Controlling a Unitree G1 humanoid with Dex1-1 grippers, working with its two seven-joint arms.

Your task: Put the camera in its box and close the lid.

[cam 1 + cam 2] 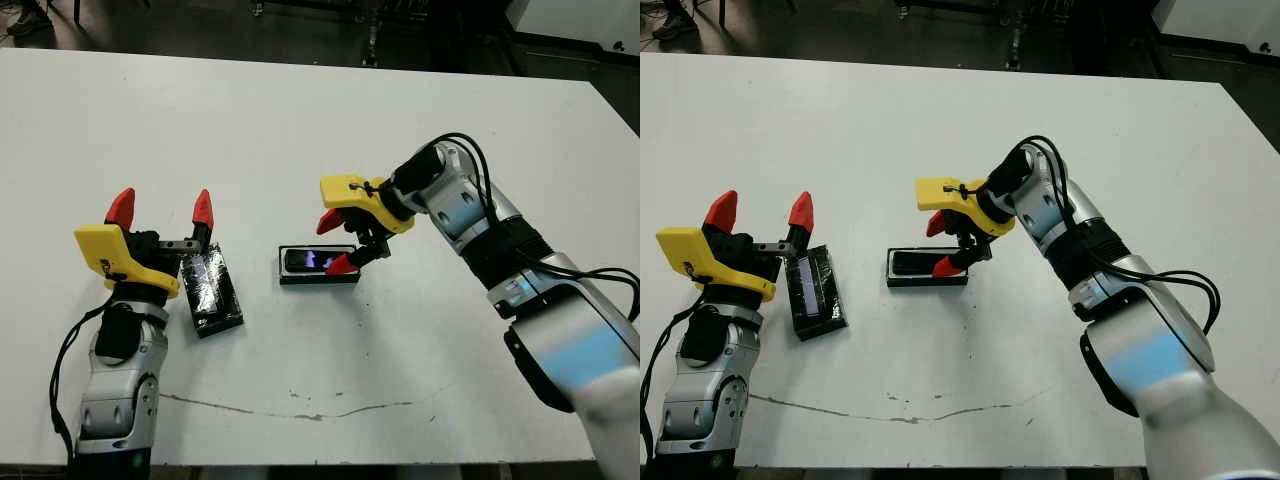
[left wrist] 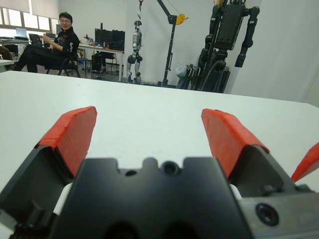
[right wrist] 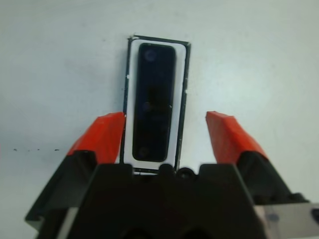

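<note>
So: white table, scuffed lower centre; camera sits in box mid-frame. Right gripper spread wide, empty, over it. Left gripper spread, empty, beside lid. Lab room behind.

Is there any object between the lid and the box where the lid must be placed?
Nothing visible lies on the bare table between the lid and the box. However, the right gripper, fingers open, hangs just over the box, where the camera already lies inside. It would block the lid from going on.
</note>
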